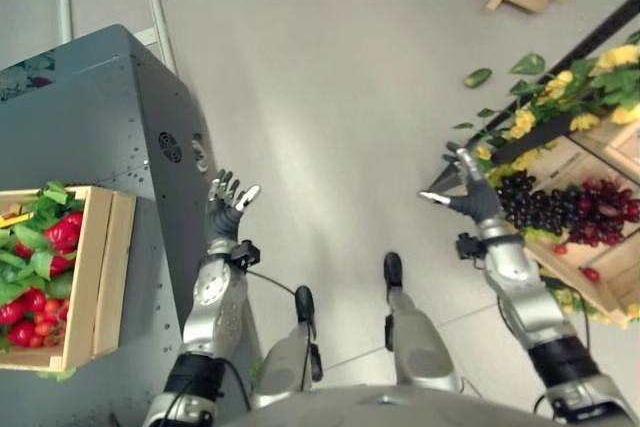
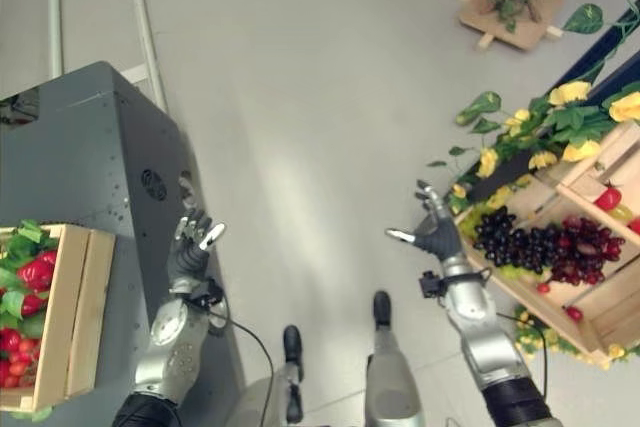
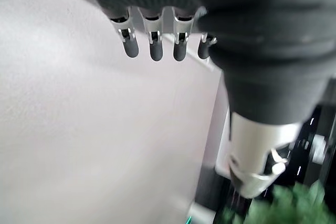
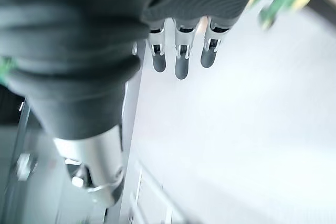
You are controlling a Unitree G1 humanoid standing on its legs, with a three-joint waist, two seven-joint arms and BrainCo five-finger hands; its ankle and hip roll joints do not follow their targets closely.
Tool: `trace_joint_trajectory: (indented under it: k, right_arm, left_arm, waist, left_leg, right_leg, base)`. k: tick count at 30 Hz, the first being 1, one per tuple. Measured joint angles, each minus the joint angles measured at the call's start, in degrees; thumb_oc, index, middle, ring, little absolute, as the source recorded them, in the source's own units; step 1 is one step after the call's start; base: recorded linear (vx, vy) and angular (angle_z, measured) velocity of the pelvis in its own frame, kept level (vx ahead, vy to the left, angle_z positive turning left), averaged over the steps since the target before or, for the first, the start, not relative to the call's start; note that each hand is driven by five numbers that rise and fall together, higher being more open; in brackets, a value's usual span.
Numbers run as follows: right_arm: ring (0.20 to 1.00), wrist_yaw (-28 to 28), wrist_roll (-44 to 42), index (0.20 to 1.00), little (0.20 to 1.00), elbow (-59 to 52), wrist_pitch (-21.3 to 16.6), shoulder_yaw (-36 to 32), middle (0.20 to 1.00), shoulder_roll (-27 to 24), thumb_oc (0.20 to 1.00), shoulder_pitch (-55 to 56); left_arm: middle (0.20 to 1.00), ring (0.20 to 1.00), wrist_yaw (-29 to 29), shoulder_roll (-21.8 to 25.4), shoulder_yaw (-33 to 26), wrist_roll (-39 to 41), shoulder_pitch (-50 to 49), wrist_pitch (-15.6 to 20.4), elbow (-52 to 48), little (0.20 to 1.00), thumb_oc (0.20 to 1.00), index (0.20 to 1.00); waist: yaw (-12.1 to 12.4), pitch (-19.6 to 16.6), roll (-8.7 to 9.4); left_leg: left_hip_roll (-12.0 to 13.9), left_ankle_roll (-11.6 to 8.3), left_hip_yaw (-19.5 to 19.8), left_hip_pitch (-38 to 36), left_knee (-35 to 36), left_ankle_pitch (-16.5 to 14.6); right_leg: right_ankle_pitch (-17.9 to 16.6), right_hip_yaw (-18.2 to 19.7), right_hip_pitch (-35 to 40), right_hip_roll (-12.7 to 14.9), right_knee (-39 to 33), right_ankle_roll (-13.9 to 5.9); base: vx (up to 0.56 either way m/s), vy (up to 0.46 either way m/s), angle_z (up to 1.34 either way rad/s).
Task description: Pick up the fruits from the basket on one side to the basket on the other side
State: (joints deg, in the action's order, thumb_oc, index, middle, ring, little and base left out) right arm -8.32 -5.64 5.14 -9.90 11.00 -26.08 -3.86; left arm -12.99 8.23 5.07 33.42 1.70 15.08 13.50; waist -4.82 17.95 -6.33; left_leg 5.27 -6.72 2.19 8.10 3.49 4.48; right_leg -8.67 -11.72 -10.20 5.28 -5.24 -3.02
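Both hands were empty, fingers straight and spread. The left hand (image 1: 227, 209) hung beside the grey cabinet (image 1: 95, 117), near the left crate (image 1: 92, 282) of red fruit (image 1: 62, 232) and leaves at the cabinet's edge. The right hand (image 1: 468, 192) hovered just beside the right crate (image 1: 585, 267), where dark grapes (image 1: 540, 204) lay.

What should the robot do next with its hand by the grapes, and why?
Probably turn left to the grey cabinet, keeping the right hand open. It is open and empty beside the right crate; the left hand, also open, holds nothing.
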Motion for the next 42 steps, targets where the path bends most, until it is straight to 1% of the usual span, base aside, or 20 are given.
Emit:
trace_joint_trajectory:
  k: [1, 3, 5, 7, 11, 13, 14, 15, 17, 19, 21, 23, 27, 29, 30, 31, 32, 35, 37, 42]
  right_arm:
    - [1.0, -0.3, 0.2, 1.0, 1.0, -0.4, 0.0, 0.4, 1.0, -0.5, 1.0, -0.5]
    - [1.0, -0.9, 1.5, 1.0, 1.0, -0.7, 0.0, 0.7, 1.0, -0.8, 1.0, -1.0]
    - [1.0, -1.0, 2.0, 1.0, 1.0, -0.7, 0.0, 0.9, 1.0, -1.4, 1.0, -1.4]
    - [1.0, -1.1, 2.2, 1.0, 1.0, -0.5, 0.2, 0.5, 1.0, -2.6, 1.0, -0.2]
    - [1.0, -0.8, 2.3, 1.0, 1.0, -0.4, 0.2, 0.4, 1.0, -2.7, 1.0, 2.9]
    - [1.0, -0.6, 2.2, 1.0, 1.0, -0.5, 0.2, 0.1, 1.0, -1.1, 1.0, 3.3]
    - [1.0, -0.5, 2.2, 1.0, 1.0, -0.8, 0.2, -0.9, 1.0, -0.1, 1.0, 4.1]
    - [1.0, -0.5, 2.2, 1.0, 1.0, -1.2, 0.2, -1.2, 1.0, -0.1, 1.0, 4.3]
    - [1.0, -0.9, 2.1, 1.0, 1.0, -1.0, 0.3, -2.4, 1.0, 0.4, 1.0, 7.0]
    - [1.0, -0.6, 2.2, 1.0, 1.0, -0.6, 0.4, -1.1, 1.0, 1.2, 1.0, 7.1]
    - [1.0, -0.2, 2.1, 1.0, 1.0, 0.0, 0.2, -0.9, 1.0, 3.0, 1.0, 7.6]
    - [1.0, -0.2, 1.8, 1.0, 1.0, 1.8, 0.2, -0.7, 1.0, 5.7, 1.0, 7.6]
    - [1.0, -0.2, 0.4, 1.0, 1.0, 4.7, 0.5, 1.0, 1.0, 6.8, 1.0, 6.9]
    - [1.0, -0.3, 0.3, 1.0, 1.0, 4.9, 0.6, 0.8, 1.0, 6.2, 1.0, 7.4]
    - [1.0, 0.0, 0.4, 1.0, 1.0, 5.0, 0.7, 1.2, 1.0, 6.5, 1.0, 7.7]
    - [1.0, 0.0, 0.4, 1.0, 1.0, 5.0, 0.7, 1.5, 1.0, 7.3, 1.0, 8.1]
    - [1.0, 0.3, 0.4, 1.0, 1.0, 5.0, 0.7, 1.7, 1.0, 7.7, 1.0, 8.3]
    - [1.0, 0.4, 0.2, 1.0, 1.0, 5.5, 0.7, 1.8, 1.0, 7.7, 1.0, 8.8]
    - [1.0, 0.5, 0.0, 1.0, 1.0, 5.5, 0.7, 1.8, 1.0, 7.3, 1.0, 8.6]
    - [1.0, 0.7, -0.2, 1.0, 1.0, 8.1, 0.7, 1.9, 1.0, 6.0, 1.0, 7.3]
  left_arm:
    - [1.0, 1.0, -0.1, -0.8, 0.6, 0.0, 0.8, 0.1, 0.9, 1.0, 1.0, 1.0]
    - [1.0, 1.0, -0.5, -0.8, 0.6, -0.1, 0.5, -0.1, 2.0, 1.0, 1.0, 1.0]
    - [1.0, 1.0, -0.5, -0.7, 0.6, -0.1, -1.4, 0.0, 2.1, 1.0, 1.0, 1.0]
    - [1.0, 1.0, -0.1, -1.0, 1.2, -0.2, -3.0, -0.1, 3.5, 1.0, 1.0, 1.0]
    - [1.0, 1.0, 0.7, -0.2, 1.2, -0.1, -3.6, 0.3, 3.5, 1.0, 1.0, 1.0]
    - [1.0, 1.0, 1.0, 1.2, 0.6, -0.1, -4.1, 0.2, 3.5, 1.0, 1.0, 1.0]
    - [1.0, 1.0, 1.2, 1.4, 0.3, -0.1, -4.7, 0.1, 4.0, 1.0, 1.0, 1.0]
    - [1.0, 1.0, 1.3, 1.4, 0.4, -0.1, -5.0, 0.1, 3.8, 1.0, 1.0, 1.0]
    - [1.0, 1.0, 2.2, 0.6, 1.1, -0.1, -4.7, 0.2, 3.7, 1.0, 1.0, 1.0]
    - [1.0, 1.0, 2.3, 0.8, 0.8, -0.1, -5.2, 0.2, 3.8, 1.0, 1.0, 1.0]
    - [1.0, 1.0, 2.3, 2.1, -0.1, -0.1, -6.1, -0.2, 4.1, 1.0, 1.0, 1.0]
    - [1.0, 1.0, 2.4, 3.8, -0.2, -0.2, -7.0, -0.3, 4.6, 1.0, 1.0, 1.0]
    - [1.0, 1.0, 2.6, 3.6, 0.3, -1.2, -8.2, -0.8, 6.9, 1.0, 1.0, 1.0]
    - [1.0, 1.0, 2.6, 2.2, 0.6, -1.2, -7.1, -0.9, 8.4, 1.0, 1.0, 1.0]
    - [1.0, 1.0, 2.5, 2.4, 0.4, -1.2, -7.3, -0.4, 7.9, 1.0, 1.0, 1.0]
    - [1.0, 1.0, 2.2, 3.5, -0.1, -1.2, -7.0, -0.5, 8.3, 1.0, 1.0, 1.0]
    - [1.0, 1.0, 2.1, 3.9, -0.6, -1.2, -6.4, -0.5, 8.4, 1.0, 1.0, 1.0]
    - [1.0, 1.0, 2.0, 4.5, -0.3, -1.3, -4.9, -0.5, 8.4, 1.0, 1.0, 1.0]
    - [1.0, 1.0, 2.0, 3.9, 0.4, -1.8, -4.9, -0.4, 8.1, 1.0, 1.0, 1.0]
    - [1.0, 1.0, 1.7, 2.5, 1.7, -2.8, -5.2, -0.7, 9.0, 1.0, 1.0, 1.0]
  waist:
    - [-0.2, -0.7, -0.75]
    - [1.2, -0.9, -0.83]
    - [1.7, -1.1, -1.13]
    - [-0.1, -1.8, -2.35]
    - [-0.2, -3.0, -1.47]
    - [0.3, -3.6, 0.42]
    - [1.2, -4.5, 1.15]
    - [0.8, -5.1, 0.39]
    - [-0.7, -6.3, 0.41]
    - [0.1, -6.6, 0.69]
    - [1.2, -7.7, 2.61]
    - [1.2, -9.6, 6.81]
    - [3.4, -9.9, 7.49]
    - [-0.5, -8.6, 6.25]
    - [0.4, -7.7, 6.45]
    - [0.1, -7.3, 6.17]
    - [-0.2, -7.0, 6.41]
    - [-1.1, -6.7, 7.66]
    - [-1.6, -7.0, 7.96]
    - [-1.8, -6.3, 5.58]
  left_leg:
    - [0.9, 0.77, -2.4, 1.9, 0.9, 2.1]
    - [3.5, 1.66, -11.5, 1.6, 0.2, -1.0]
    - [4.1, 2.41, -14.0, 0.5, -4.2, -1.3]
    - [3.1, 1.4, -14.5, -0.6, -4.2, -0.5]
    - [0.2, 3.64, -12.5, -1.9, 0.9, 1.6]
    - [-0.2, 3.64, -13.4, -1.0, -1.8, -1.4]
    - [-0.3, 2.73, -13.7, -0.6, -11.8, -7.3]
    - [-0.4, 2.21, -12.8, -1.3, -11.6, -8.3]
    - [-1.6, 4.58, -12.9, -2.1, -9.1, -6.7]
    - [-0.6, 4.76, -12.2, -2.6, -8.1, -6.5]
    - [-0.6, 4.79, -11.0, -2.6, -7.8, -6.4]
    - [-3.4, 4.49, -10.5, -2.3, -7.4, -6.3]
    - [-3.9, 4.25, -9.8, -1.8, -6.8, -5.5]
    - [-4.6, 6.24, -7.8, -1.3, -8.7, -5.4]
    - [-4.8, 7.18, -7.1, -3.3, -6.5, -4.7]
    - [-4.4, 7.21, -4.8, -3.6, -5.8, -4.2]
    - [-4.8, 7.24, -1.2, -3.7, -4.7, -3.1]
    - [-6.5, 7.06, 5.4, -4.2, -2.8, -1.4]
    - [-7.1, 6.44, 8.5, -4.3, -1.5, -0.6]
    - [-7.0, 4.82, 17.0, -2.2, -3.8, -0.4]
  right_leg:
    - [0.3, -3.5, 0.1, 0.5, 0.0, 1.13]
    - [0.9, -7.4, 1.2, 1.6, 0.0, 1.79]
    - [1.1, -8.8, 1.4, 2.9, 0.5, 1.17]
    - [2.4, -12.0, 2.7, 5.0, 3.6, -1.22]
    - [6.9, -15.9, 4.7, 7.6, 8.3, -2.97]
    - [6.2, -18.9, 6.4, 9.9, 6.0, -3.07]
    - [4.9, -21.3, 8.3, 11.1, 6.0, -4.58]
    - [4.7, -22.5, 9.2, 10.9, 6.0, -5.0]
    - [5.7, -25.9, 9.2, 14.6, 14.1, -4.22]
    - [8.9, -25.2, 6.2, 14.2, 16.7, -4.72]
    - [7.5, -24.7, 5.1, 11.0, 8.4, -3.65]
    - [0.3, -22.7, 5.2, 11.2, 4.4, -2.52]
    - [1.3, -22.0, 6.7, 12.3, 6.4, -4.0]
    - [2.7, -16.9, 6.8, 14.9, 13.4, -5.62]
    - [5.8, -8.3, 4.2, 13.9, 17.4, -6.49]
    - [8.4, 1.0, 4.1, 9.8, 14.9, -7.22]
    - [9.1, 5.1, 3.9, 6.3, 11.6, -6.77]
    - [9.9, 12.1, 4.0, 0.9, 8.2, -4.91]
    - [7.8, 14.2, 4.4, -1.5, 8.1, -1.03]
    - [13.5, 20.3, 6.0, -6.2, 14.6, 1.46]
  base:
    - [-0.07, -0.058, 1.31]
    - [-0.07, -0.091, 1.11]
    - [-0.12, -0.083, 0.54]
    - [-0.16, -0.037, 1.09]
    - [-0.1, -0.005, 1.31]
    - [-0.13, 0.101, 0.88]
    - [-0.14, 0.105, 0.5]
    - [-0.11, 0.137, 0.91]
    - [-0.04, 0.115, 1.22]
    - [-0.13, 0.163, 0.41]
    - [-0.16, 0.193, 0.46]
    - [-0.09, 0.193, 0.87]
    - [-0.11, 0.271, 0.7]
    - [0.09, 0.185, 1.25]
    - [0.07, 0.134, 0.54]
    - [0.12, 0.18, 0.72]
    - [0.09, 0.106, 1.13]
    - [0.1, 0.018, 1.4]
    - [0.11, 0.0, 1.22]
    - [0.11, -0.086, 1.05]
